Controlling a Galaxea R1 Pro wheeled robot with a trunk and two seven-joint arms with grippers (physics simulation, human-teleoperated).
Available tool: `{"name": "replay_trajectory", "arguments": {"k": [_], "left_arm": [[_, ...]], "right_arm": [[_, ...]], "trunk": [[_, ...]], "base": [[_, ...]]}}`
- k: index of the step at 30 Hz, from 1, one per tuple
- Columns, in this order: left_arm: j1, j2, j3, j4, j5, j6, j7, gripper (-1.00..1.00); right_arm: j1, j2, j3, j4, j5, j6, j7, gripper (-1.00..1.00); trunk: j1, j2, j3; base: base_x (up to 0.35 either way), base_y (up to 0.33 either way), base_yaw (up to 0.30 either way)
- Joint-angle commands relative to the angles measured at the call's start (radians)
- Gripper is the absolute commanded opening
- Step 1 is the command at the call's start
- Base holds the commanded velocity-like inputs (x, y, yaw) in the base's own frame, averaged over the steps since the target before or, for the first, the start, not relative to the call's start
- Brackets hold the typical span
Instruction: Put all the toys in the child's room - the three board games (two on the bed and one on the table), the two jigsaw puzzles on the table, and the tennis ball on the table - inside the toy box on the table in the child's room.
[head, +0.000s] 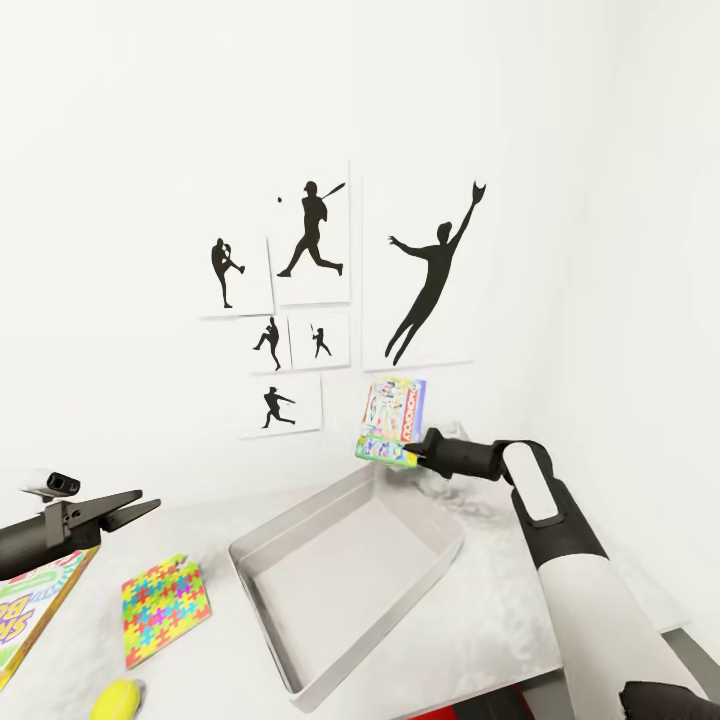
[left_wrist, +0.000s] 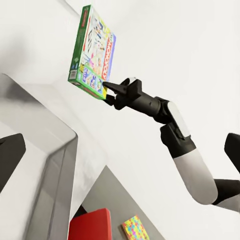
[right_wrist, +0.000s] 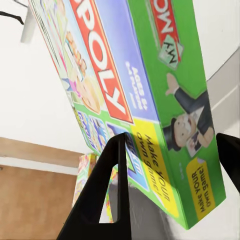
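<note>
My right gripper is shut on the lower edge of the Monopoly board game, which stands on edge in the air above the far right corner of the toy box. The right wrist view shows the green-edged box clamped between the fingers. In the left wrist view the same box hangs from the right gripper over the grey bin. My left gripper hovers open over the table's left side. Below it lie a yellow-green board game, a jigsaw puzzle and the tennis ball.
The toy box is empty and sits on the white-grey table against a white wall with baseball silhouette pictures. A red object and another jigsaw-patterned board show past the bin in the left wrist view.
</note>
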Motion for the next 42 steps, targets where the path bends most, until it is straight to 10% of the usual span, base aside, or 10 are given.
{"name": "replay_trajectory", "arguments": {"k": [1,7,15,34,42], "left_arm": [[-0.001,0.0,0.0,0.0,0.001,0.005,-0.003,1.0],[-0.001,0.001,0.0,0.0,0.001,0.005,-0.004,1.0],[-0.001,0.001,0.0,0.0,0.001,0.005,-0.004,1.0],[-0.001,0.001,-0.002,0.0,0.001,0.005,-0.004,1.0],[-0.001,0.001,-0.001,0.0,0.002,0.005,-0.004,1.0]], "right_arm": [[-0.009,-0.003,0.006,0.013,0.01,0.006,0.01,-1.0],[-0.108,-0.018,0.161,0.23,0.01,0.006,0.009,-1.0],[-0.196,-0.038,0.244,0.452,0.011,0.006,0.009,-1.0],[-0.217,-0.046,0.521,0.572,0.012,0.006,0.011,-1.0],[-0.217,-0.042,0.551,0.571,0.031,0.006,0.01,-1.0]], "trunk": [[0.001,-0.002,-0.002],[0.001,-0.002,-0.002],[0.001,-0.002,-0.002],[0.001,-0.002,-0.002],[0.001,-0.002,-0.002]], "base": [[0.0,0.0,0.0],[0.0,0.0,0.0],[0.0,0.0,0.0],[0.0,0.0,0.0],[0.0,0.0,0.0]]}}
